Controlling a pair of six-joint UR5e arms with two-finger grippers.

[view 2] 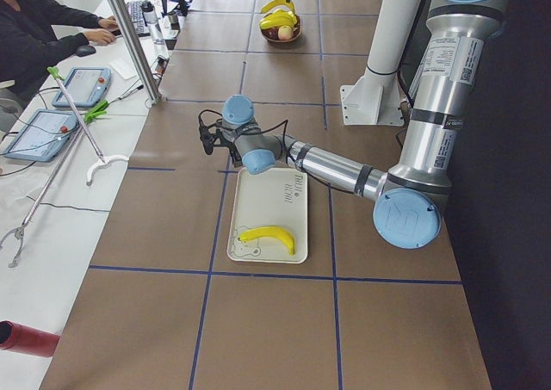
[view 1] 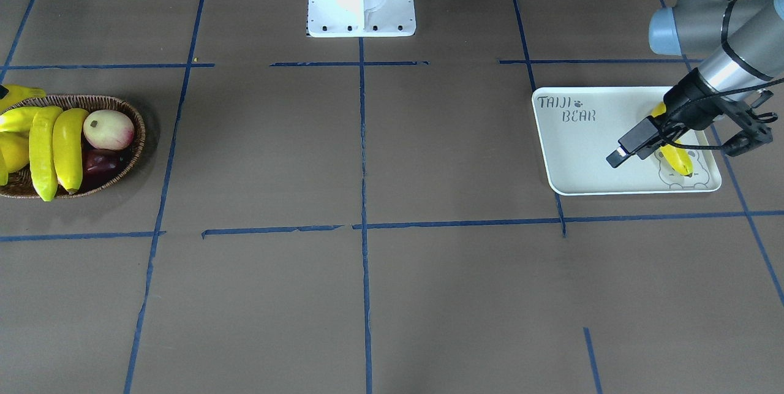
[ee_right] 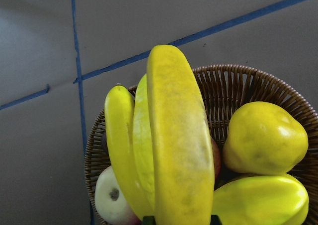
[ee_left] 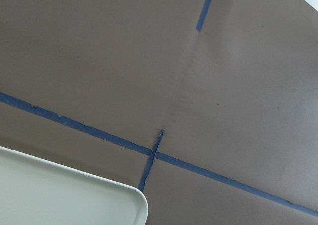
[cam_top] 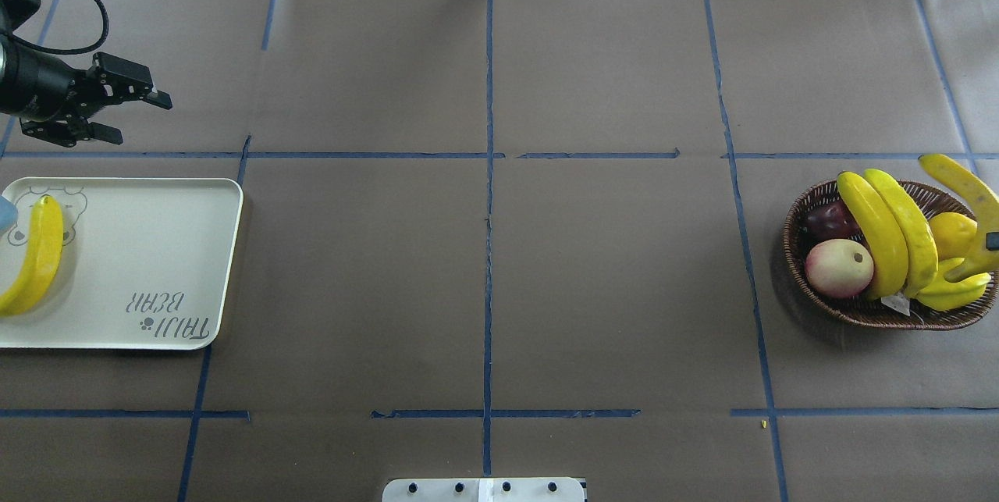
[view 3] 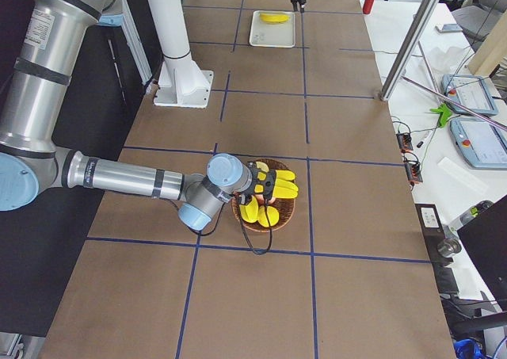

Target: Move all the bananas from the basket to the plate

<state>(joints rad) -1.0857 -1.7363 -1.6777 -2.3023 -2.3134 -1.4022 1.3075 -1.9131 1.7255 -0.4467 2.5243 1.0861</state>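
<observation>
gripping a banana [ee_right: 176,135] over the basket [ee_right: 233,86] is your right end effector [ee_right: 181,218]; your left end effector [cam_top: 136,118] hangs released.

The overhead view looks forward and down on the counter [cam_top: 624,268], with the plate [cam_top: 140,252] at frame left and the basket [cam_top: 855,315] at frame right. The front-facing view looks back from across it, so they swap sides. Each side view looks along the counter from one end, sharing both. The left wrist camera sits close over the plate's corner; the right looks down a banana [ee_right: 179,145] into the basket.
</observation>
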